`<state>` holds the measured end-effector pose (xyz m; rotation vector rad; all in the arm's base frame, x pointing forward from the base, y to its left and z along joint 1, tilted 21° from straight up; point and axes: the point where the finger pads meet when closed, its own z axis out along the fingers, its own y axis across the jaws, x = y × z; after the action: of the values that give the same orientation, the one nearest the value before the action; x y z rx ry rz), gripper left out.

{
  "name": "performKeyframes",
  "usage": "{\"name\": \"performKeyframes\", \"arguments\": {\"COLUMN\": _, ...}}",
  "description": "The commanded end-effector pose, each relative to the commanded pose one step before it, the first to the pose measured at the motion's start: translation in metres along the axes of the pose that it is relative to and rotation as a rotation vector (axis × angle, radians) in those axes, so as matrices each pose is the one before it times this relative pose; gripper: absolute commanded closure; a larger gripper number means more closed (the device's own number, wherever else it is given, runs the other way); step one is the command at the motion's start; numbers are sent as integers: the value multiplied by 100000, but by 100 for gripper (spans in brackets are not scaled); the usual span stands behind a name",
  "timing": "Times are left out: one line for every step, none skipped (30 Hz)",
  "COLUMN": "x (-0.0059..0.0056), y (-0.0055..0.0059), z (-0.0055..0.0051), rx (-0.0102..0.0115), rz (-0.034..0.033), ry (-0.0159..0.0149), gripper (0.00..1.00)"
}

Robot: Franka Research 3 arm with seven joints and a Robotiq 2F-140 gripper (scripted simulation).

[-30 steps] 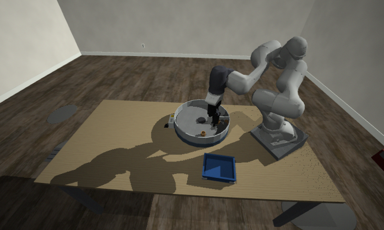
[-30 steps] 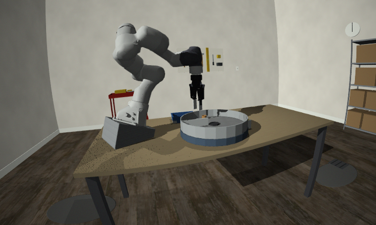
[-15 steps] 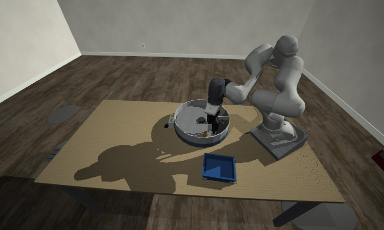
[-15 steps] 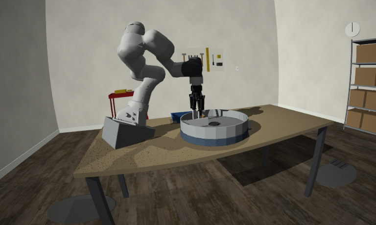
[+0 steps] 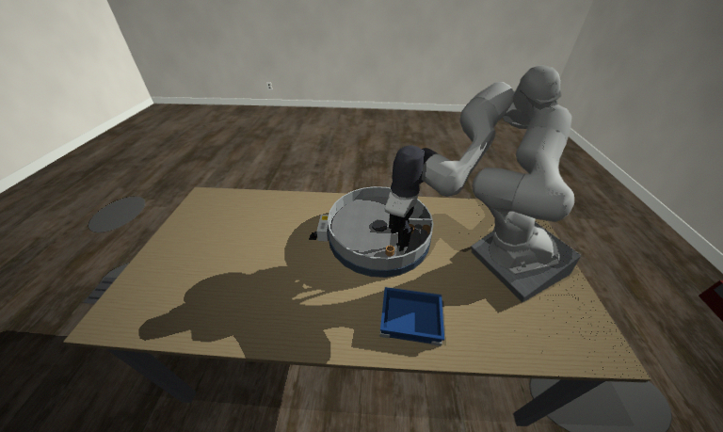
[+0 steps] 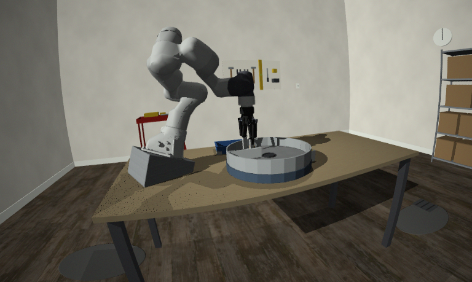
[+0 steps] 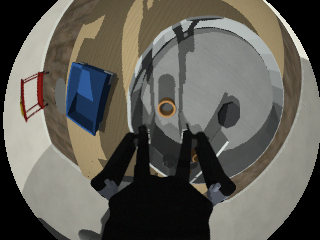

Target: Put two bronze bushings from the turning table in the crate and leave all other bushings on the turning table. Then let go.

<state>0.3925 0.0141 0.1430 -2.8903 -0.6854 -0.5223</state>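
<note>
No lettering, label, brand or number is readable — the round white wall clock (image 6: 442, 36) shows only dark hands on a plain face, with no numerals to make out.

- A pale grey, smooth-shelled jointed arm (image 5: 543, 139) (image 6: 201, 54), built of rounded, tube-like segments with bulbous joints.
- A charcoal, rounded wrist housing (image 5: 408, 167) (image 6: 240, 85), followed by a short light-grey collar (image 5: 400, 203) (image 6: 246, 101).
- Black, angular jaws with slim linked fingers (image 5: 403, 239) (image 6: 242, 128); in the wrist view, grey knuckle pieces sit at ten and two o'clock from the black palm (image 7: 159, 210).
- A pale foot housing (image 5: 524, 247) (image 6: 155, 143) with small dark marks at nine o'clock in the exterior view.
- A grey, flat-sided base block (image 5: 524, 293) (image 6: 139, 166).
</note>
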Motion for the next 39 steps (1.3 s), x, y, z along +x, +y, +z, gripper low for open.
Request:
{"name": "performKeyframes", "arguments": {"x": 59, "y": -19, "z": 50, "rx": 27, "rz": 835, "ry": 161, "gripper": 68}}
{"name": "performKeyframes", "arguments": {"x": 0, "y": 0, "z": 0, "rx": 0, "rz": 0, "ry": 0, "gripper": 68}}
{"name": "performKeyframes", "arguments": {"x": 0, "y": 0, "z": 0, "rx": 0, "rz": 0, "ry": 0, "gripper": 68}}
{"name": "performKeyframes", "arguments": {"x": 0, "y": 0, "z": 0, "rx": 0, "rz": 0, "ry": 0, "gripper": 68}}
{"name": "performKeyframes", "arguments": {"x": 0, "y": 0, "z": 0, "rx": 0, "rz": 0, "ry": 0, "gripper": 68}}
{"name": "performKeyframes", "arguments": {"x": 0, "y": 0, "z": 0, "rx": 0, "rz": 0, "ry": 0, "gripper": 68}}
{"name": "performKeyframes", "arguments": {"x": 0, "y": 0, "z": 0, "rx": 0, "rz": 0, "ry": 0, "gripper": 68}}
{"name": "performKeyframes", "arguments": {"x": 0, "y": 0, "z": 0, "rx": 0, "rz": 0, "ry": 0, "gripper": 68}}
{"name": "performKeyframes", "arguments": {"x": 0, "y": 0, "z": 0, "rx": 0, "rz": 0, "ry": 0, "gripper": 68}}
{"name": "performKeyframes", "arguments": {"x": 0, "y": 0, "z": 0, "rx": 0, "rz": 0, "ry": 0, "gripper": 68}}
{"name": "performKeyframes", "arguments": {"x": 0, "y": 0, "z": 0, "rx": 0, "rz": 0, "ry": 0, "gripper": 68}}
{"name": "performKeyframes", "arguments": {"x": 0, "y": 0, "z": 0, "rx": 0, "rz": 0, "ry": 0, "gripper": 68}}
{"name": "performKeyframes", "arguments": {"x": 0, "y": 0, "z": 0, "rx": 0, "rz": 0, "ry": 0, "gripper": 68}}
{"name": "performKeyframes", "arguments": {"x": 0, "y": 0, "z": 0, "rx": 0, "rz": 0, "ry": 0, "gripper": 68}}
{"name": "performKeyframes", "arguments": {"x": 0, "y": 0, "z": 0, "rx": 0, "rz": 0, "ry": 0, "gripper": 68}}
{"name": "performKeyframes", "arguments": {"x": 0, "y": 0, "z": 0, "rx": 0, "rz": 0, "ry": 0, "gripper": 68}}
{"name": "performKeyframes", "arguments": {"x": 0, "y": 0, "z": 0, "rx": 0, "rz": 0, "ry": 0, "gripper": 68}}
{"name": "performKeyframes", "arguments": {"x": 0, "y": 0, "z": 0, "rx": 0, "rz": 0, "ry": 0, "gripper": 68}}
{"name": "performKeyframes", "arguments": {"x": 0, "y": 0, "z": 0, "rx": 0, "rz": 0, "ry": 0, "gripper": 68}}
{"name": "performKeyframes", "arguments": {"x": 0, "y": 0, "z": 0, "rx": 0, "rz": 0, "ry": 0, "gripper": 100}}
{"name": "performKeyframes", "arguments": {"x": 0, "y": 0, "z": 0, "rx": 0, "rz": 0, "ry": 0, "gripper": 100}}
{"name": "performKeyframes", "arguments": {"x": 0, "y": 0, "z": 0, "rx": 0, "rz": 0, "ry": 0, "gripper": 100}}
{"name": "performKeyframes", "arguments": {"x": 0, "y": 0, "z": 0, "rx": 0, "rz": 0, "ry": 0, "gripper": 100}}
{"name": "performKeyframes", "arguments": {"x": 0, "y": 0, "z": 0, "rx": 0, "rz": 0, "ry": 0, "gripper": 100}}
{"name": "performKeyframes", "arguments": {"x": 0, "y": 0, "z": 0, "rx": 0, "rz": 0, "ry": 0, "gripper": 100}}
{"name": "performKeyframes", "arguments": {"x": 0, "y": 0, "z": 0, "rx": 0, "rz": 0, "ry": 0, "gripper": 100}}
{"name": "performKeyframes", "arguments": {"x": 0, "y": 0, "z": 0, "rx": 0, "rz": 0, "ry": 0, "gripper": 100}}
{"name": "performKeyframes", "arguments": {"x": 0, "y": 0, "z": 0, "rx": 0, "rz": 0, "ry": 0, "gripper": 100}}
{"name": "performKeyframes", "arguments": {"x": 0, "y": 0, "z": 0, "rx": 0, "rz": 0, "ry": 0, "gripper": 100}}
{"name": "performKeyframes", "arguments": {"x": 0, "y": 0, "z": 0, "rx": 0, "rz": 0, "ry": 0, "gripper": 100}}
{"name": "performKeyframes", "arguments": {"x": 0, "y": 0, "z": 0, "rx": 0, "rz": 0, "ry": 0, "gripper": 100}}
{"name": "performKeyframes", "arguments": {"x": 0, "y": 0, "z": 0, "rx": 0, "rz": 0, "ry": 0, "gripper": 100}}
{"name": "performKeyframes", "arguments": {"x": 0, "y": 0, "z": 0, "rx": 0, "rz": 0, "ry": 0, "gripper": 100}}
{"name": "performKeyframes", "arguments": {"x": 0, "y": 0, "z": 0, "rx": 0, "rz": 0, "ry": 0, "gripper": 100}}
{"name": "performKeyframes", "arguments": {"x": 0, "y": 0, "z": 0, "rx": 0, "rz": 0, "ry": 0, "gripper": 100}}
{"name": "performKeyframes", "arguments": {"x": 0, "y": 0, "z": 0, "rx": 0, "rz": 0, "ry": 0, "gripper": 100}}
{"name": "performKeyframes", "arguments": {"x": 0, "y": 0, "z": 0, "rx": 0, "rz": 0, "ry": 0, "gripper": 100}}
{"name": "performKeyframes", "arguments": {"x": 0, "y": 0, "z": 0, "rx": 0, "rz": 0, "ry": 0, "gripper": 100}}
{"name": "performKeyframes", "arguments": {"x": 0, "y": 0, "z": 0, "rx": 0, "rz": 0, "ry": 0, "gripper": 100}}
